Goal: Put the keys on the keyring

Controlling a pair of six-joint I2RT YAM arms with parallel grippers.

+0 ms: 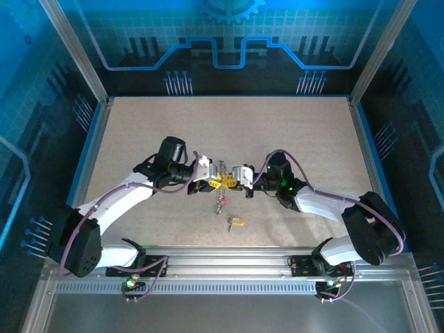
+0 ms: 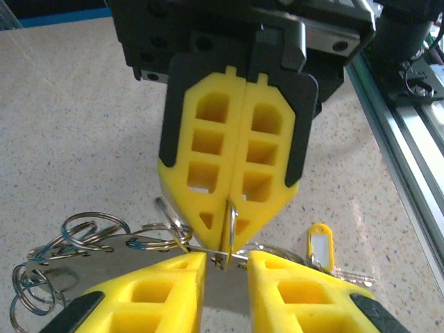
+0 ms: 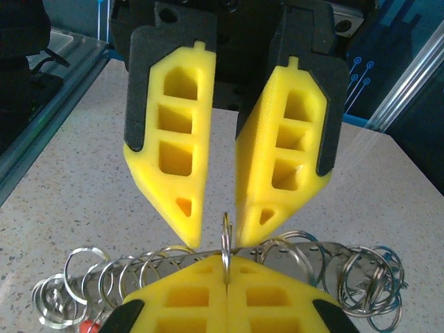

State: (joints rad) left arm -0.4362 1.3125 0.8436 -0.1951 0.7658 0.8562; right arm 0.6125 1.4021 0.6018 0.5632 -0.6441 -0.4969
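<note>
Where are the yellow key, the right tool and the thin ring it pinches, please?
yellow key (image 2: pixel 320 247), left wrist view, on its yellow head.
right tool (image 2: pixel 229 232), left wrist view, between its fingertips.
thin ring (image 3: pixel 225 229), right wrist view, its upper edge.

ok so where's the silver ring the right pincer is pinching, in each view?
Top external: the silver ring is at table centre, at the right pincer tips, above the dangling ring chain; tiny here.
Left wrist: lower centre, ring edge-on in the seam of the facing pincer's pads.
Right wrist: bottom centre, ring standing up from its own shut pads.
Shared landmark: the right pincer's closed yellow pads with the ring clamped between them.
</note>
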